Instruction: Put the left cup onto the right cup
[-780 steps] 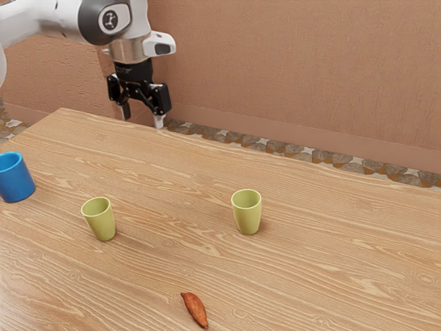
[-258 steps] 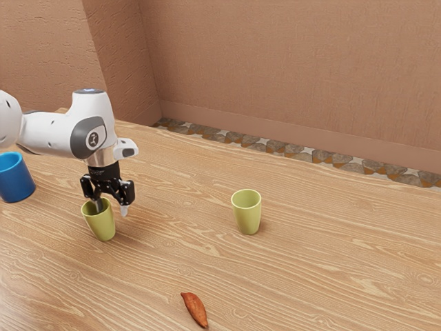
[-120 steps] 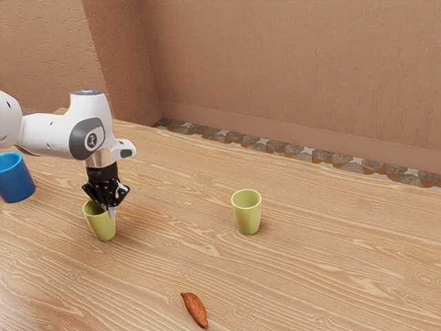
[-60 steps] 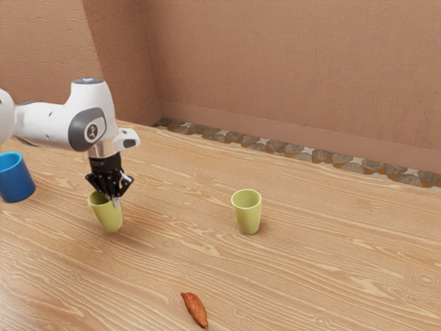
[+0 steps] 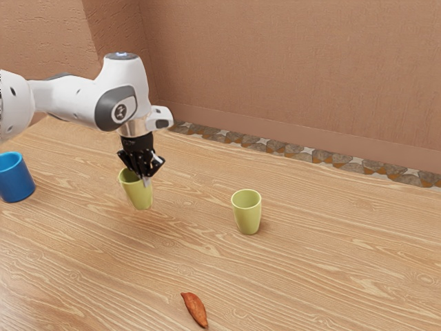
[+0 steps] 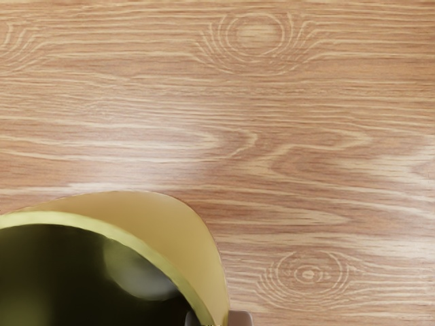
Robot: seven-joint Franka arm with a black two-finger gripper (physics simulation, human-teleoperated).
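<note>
Where the black pincer [image 5: 142,181] meets the left cup [image 5: 138,193], its tips are drawn narrow on the rim wall, holding it; one tip is hidden inside the cup.

- Left cup: yellow-green, smooth, tapered to a rounded base, no handle. It hangs slightly tilted, apparently clear of the desk [image 5: 331,255], well apart from the right cup [image 5: 247,211] and on the exterior view's left of it. In the wrist view the left cup [image 6: 173,234] is cut off at the edge, its inside dark and hard to read.
- Right cup: same colour and shape, upright on the desk near the middle.
- Blue cup [image 5: 14,176]: glossy, straight-sided, at the far left, partly cut off by the picture edge.
- Orange-brown item [image 5: 195,309]: small, elongated, pointed, near the front edge; its kind is hard to make out.
- Desk: pale wood, with strong wavy grain and ringed knots [image 6: 255,34].
- Arm [image 5: 83,103]: white shell, grey joint cap, cut off at the left edge.
</note>
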